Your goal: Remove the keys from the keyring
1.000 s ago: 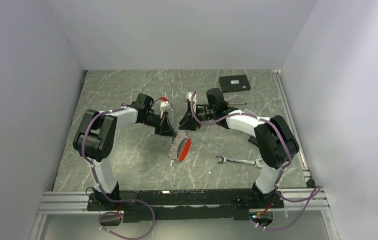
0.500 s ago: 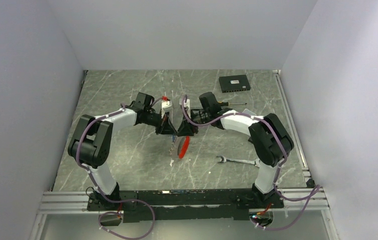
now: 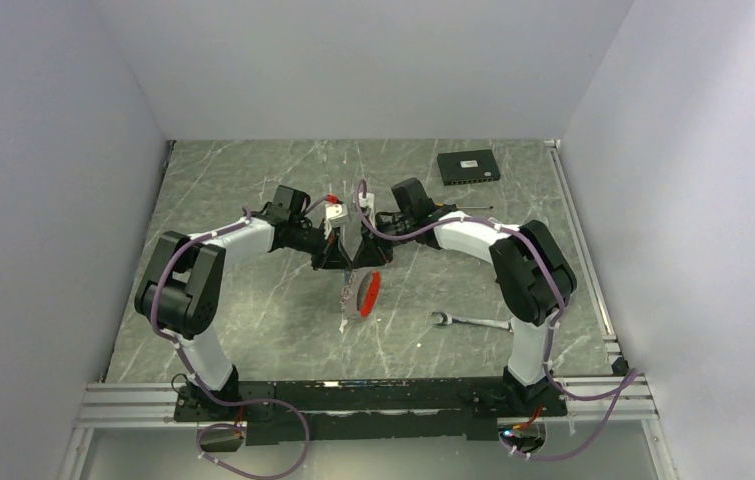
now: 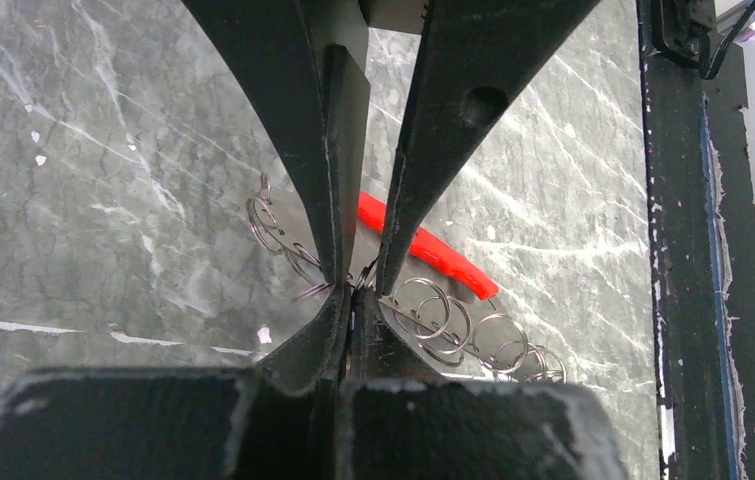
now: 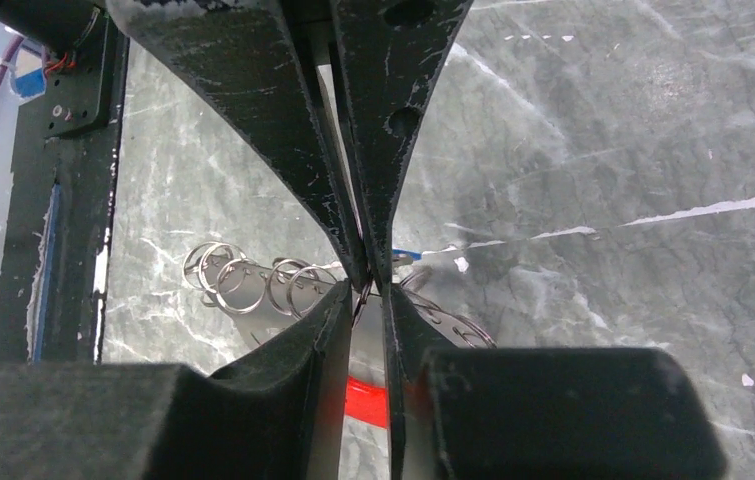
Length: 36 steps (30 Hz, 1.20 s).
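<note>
The keyring (image 3: 353, 296), a silvery bunch of wire rings with a red tag (image 3: 371, 290), hangs above the table's middle. My left gripper (image 3: 341, 262) is shut on one ring at its top. In the left wrist view the left gripper (image 4: 353, 300) pinches the wire, with rings (image 4: 423, 310) and the red tag (image 4: 423, 248) below. My right gripper (image 3: 361, 262) faces it tip to tip. Its jaws (image 5: 371, 300) stand narrowly apart around the same ring, beside the left fingers (image 5: 383, 100). A key's blue head (image 5: 405, 254) shows by the rings (image 5: 253, 285).
A silver wrench (image 3: 473, 322) lies on the marble table to the right front. A black box (image 3: 468, 166) sits at the back right, with a screwdriver's thin shaft (image 3: 473, 208) before it. The black frame rail (image 4: 673, 250) runs along the near edge.
The right gripper has moved down to the left gripper's tips and its jaws have narrowed. The left gripper still holds the hanging keyring, shifted slightly.
</note>
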Each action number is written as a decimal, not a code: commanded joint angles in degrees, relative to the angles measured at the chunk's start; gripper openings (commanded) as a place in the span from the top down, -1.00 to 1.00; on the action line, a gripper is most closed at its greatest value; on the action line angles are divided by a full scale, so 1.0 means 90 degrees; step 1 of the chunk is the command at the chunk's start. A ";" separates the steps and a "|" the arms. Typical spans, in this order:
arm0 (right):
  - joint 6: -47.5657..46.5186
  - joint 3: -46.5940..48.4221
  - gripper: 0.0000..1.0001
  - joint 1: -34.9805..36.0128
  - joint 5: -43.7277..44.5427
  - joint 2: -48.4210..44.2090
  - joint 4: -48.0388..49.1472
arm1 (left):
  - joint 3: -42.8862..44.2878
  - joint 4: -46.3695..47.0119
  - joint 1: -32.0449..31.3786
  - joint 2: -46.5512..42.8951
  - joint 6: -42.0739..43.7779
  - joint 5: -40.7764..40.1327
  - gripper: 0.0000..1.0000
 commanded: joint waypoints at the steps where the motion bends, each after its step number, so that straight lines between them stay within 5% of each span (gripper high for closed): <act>1: -0.0330 0.0307 0.68 0.0059 0.0063 0.0075 -0.0391 | 0.0069 0.0068 -0.0069 -0.0316 0.0182 0.0143 1.00; 5: -0.0480 0.0362 0.98 0.0092 0.0183 0.0105 -0.0568 | 0.0101 0.0052 -0.0069 -0.0311 0.0108 0.0141 1.00; 10: -0.0513 0.0209 1.00 0.0097 0.0305 -0.0022 -0.0469 | 0.0164 -0.0001 -0.0065 -0.0280 0.0023 0.0131 0.98; 15: -0.0156 -0.0438 1.00 0.0089 0.0653 -0.0519 0.0709 | 0.0271 0.0063 0.0111 -0.0160 -0.0426 0.0274 0.49; 21: 0.0364 -0.1010 1.00 0.0086 0.0750 -0.0802 0.2042 | 0.0295 0.0121 0.0407 0.0001 -0.0769 0.0610 0.28; 36: 0.0662 -0.1361 1.00 0.0088 0.0845 -0.0923 0.2690 | 0.0127 0.0102 0.0391 0.0089 -0.0615 0.0683 0.30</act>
